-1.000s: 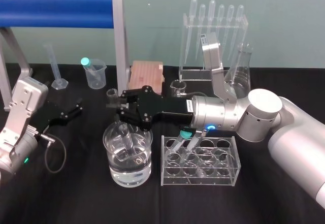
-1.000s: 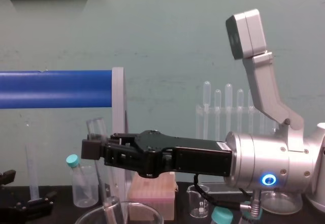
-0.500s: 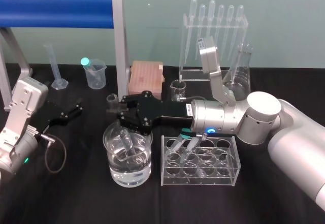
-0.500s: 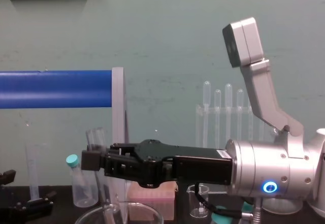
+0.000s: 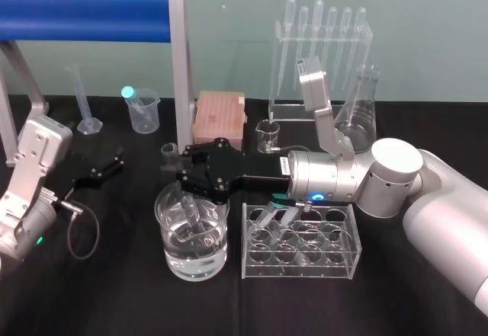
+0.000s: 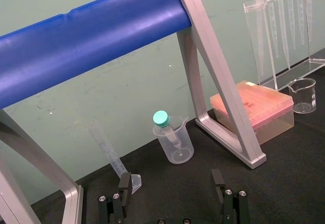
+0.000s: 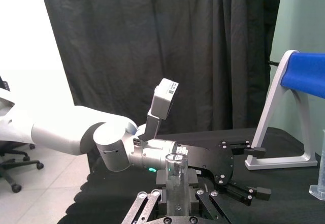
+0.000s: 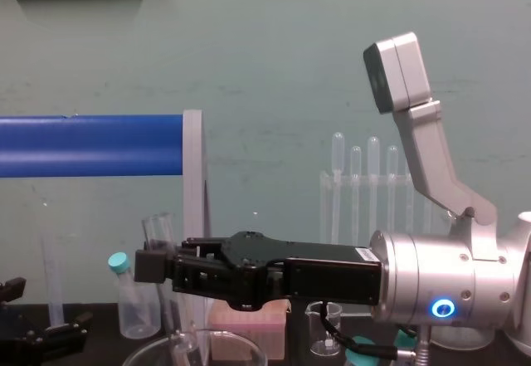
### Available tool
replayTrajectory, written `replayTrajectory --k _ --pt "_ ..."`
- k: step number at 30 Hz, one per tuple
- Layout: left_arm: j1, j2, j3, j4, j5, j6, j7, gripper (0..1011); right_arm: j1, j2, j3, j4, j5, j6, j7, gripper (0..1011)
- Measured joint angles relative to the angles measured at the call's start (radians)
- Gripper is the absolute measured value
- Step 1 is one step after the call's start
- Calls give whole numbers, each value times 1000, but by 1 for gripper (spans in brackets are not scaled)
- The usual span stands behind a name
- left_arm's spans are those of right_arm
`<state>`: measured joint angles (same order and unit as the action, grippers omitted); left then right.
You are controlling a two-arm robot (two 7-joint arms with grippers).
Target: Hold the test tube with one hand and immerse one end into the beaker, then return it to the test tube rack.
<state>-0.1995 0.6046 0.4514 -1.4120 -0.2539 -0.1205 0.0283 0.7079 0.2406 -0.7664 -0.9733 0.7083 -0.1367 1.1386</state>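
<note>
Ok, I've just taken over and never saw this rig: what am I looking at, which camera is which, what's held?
It is a two-armed robot at a black table. The picture from above is its head camera; the low side-on one is its chest camera; the other two sit on its wrists. The right gripper is shut on the test tube, a clear glass tube whose lower end is down inside the beaker, the wide glass vessel holding clear liquid. Beside it stands the test tube rack, with teal-capped tubes leaning in it. The left gripper rests open at the table's left, idle. At the back are a pipette stand, a conical flask and a pink box.
</note>
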Motion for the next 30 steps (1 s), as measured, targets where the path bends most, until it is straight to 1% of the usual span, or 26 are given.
replayTrajectory --k 30 --pt "0 0 0 0 0 0 0 1000 0 0 1 -1 2 -2 1 227"
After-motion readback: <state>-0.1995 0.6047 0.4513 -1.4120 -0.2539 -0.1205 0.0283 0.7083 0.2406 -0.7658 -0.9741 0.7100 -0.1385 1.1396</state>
